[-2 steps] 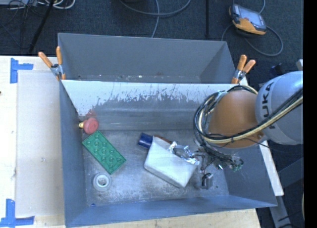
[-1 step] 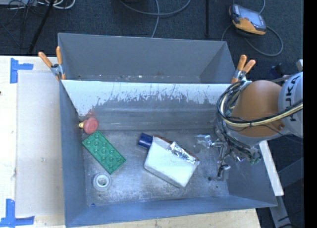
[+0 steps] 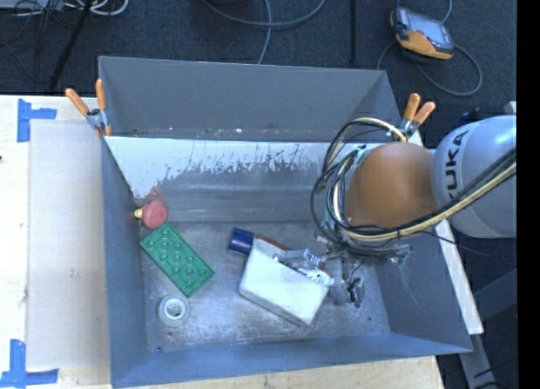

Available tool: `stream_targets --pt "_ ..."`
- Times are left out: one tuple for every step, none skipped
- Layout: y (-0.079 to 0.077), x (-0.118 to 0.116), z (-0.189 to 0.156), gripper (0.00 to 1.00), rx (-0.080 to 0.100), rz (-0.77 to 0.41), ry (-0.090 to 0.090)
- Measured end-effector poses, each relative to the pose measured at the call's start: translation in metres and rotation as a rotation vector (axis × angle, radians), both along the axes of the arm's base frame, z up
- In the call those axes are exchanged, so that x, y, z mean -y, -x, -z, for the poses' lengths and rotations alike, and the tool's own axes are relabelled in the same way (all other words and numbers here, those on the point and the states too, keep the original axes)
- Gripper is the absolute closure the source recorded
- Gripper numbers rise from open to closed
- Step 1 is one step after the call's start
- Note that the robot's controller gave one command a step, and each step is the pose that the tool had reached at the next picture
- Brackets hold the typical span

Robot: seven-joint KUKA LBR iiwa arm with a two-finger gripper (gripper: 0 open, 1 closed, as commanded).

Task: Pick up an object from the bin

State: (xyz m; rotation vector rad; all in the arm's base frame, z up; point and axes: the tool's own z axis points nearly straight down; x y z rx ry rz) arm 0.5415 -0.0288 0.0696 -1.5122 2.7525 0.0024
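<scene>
Arm (image 3: 390, 191) low over white block (image 3: 278, 290) right end, green brick (image 3: 175, 259) well apart

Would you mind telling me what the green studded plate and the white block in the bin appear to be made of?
Green studded plate: probably hard moulded plastic; its even rows of studs suggest a building-brick plate. White block: matte white with rounded edges; foam or plastic, unclear.

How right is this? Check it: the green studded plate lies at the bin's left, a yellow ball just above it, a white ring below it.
Not quite: the camera view shows the ball pinkish-red, not yellow. The green studded plate does lie at the bin's left, ball just above, white ring below.
</scene>
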Motion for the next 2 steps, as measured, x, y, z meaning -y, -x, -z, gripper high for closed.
stream_targets --pt "0.000 0.001 0.000 1.00 0.000 0.001 0.001" --pt "0.030 0.036 -0.159 1.00 0.005 0.016 0.003"
